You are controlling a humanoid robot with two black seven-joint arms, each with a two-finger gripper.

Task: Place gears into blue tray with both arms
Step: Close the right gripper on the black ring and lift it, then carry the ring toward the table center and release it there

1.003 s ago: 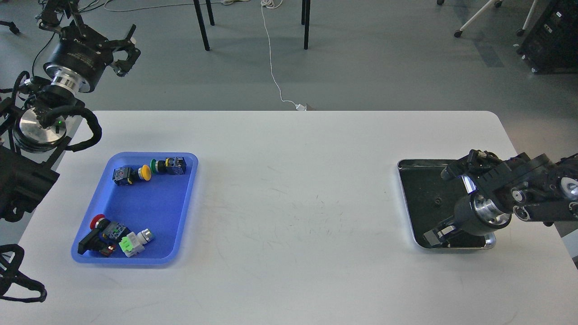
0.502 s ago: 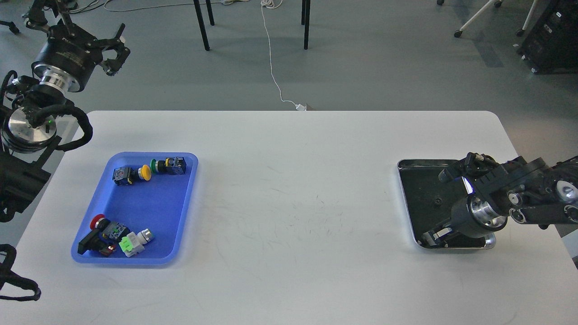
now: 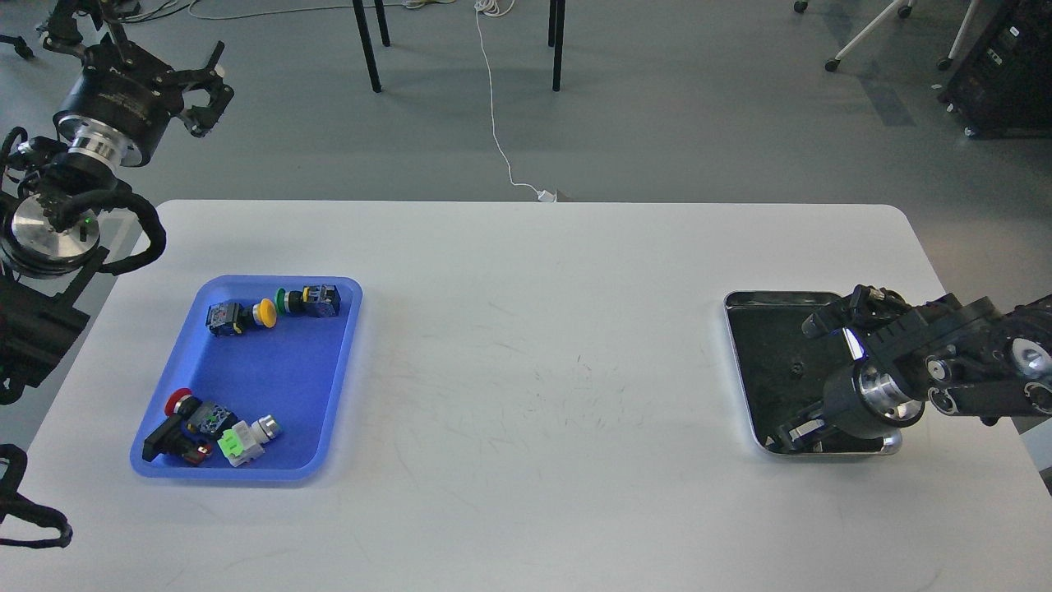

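The blue tray (image 3: 275,386) lies at the table's left and holds several coloured push-button switches. One tiny black gear (image 3: 795,369) rests on the dark bottom of the silver tray (image 3: 734,345) at the right. My right gripper (image 3: 794,433) is low inside that tray's near corner, a short way in front of the gear. Its fingers look dark and bunched, so their state is unclear. My left gripper (image 3: 205,86) hangs high beyond the table's far left corner, well away from the blue tray. Its claws are spread with nothing between them.
Yellow and green switches (image 3: 275,308) lie at the blue tray's far end, with red and white ones (image 3: 214,432) at its near end. Chair legs (image 3: 370,49) and a white cable (image 3: 497,123) are on the floor behind the table.
My left arm has barely moved. My right gripper has sunk a little lower towards the silver tray's near corner.
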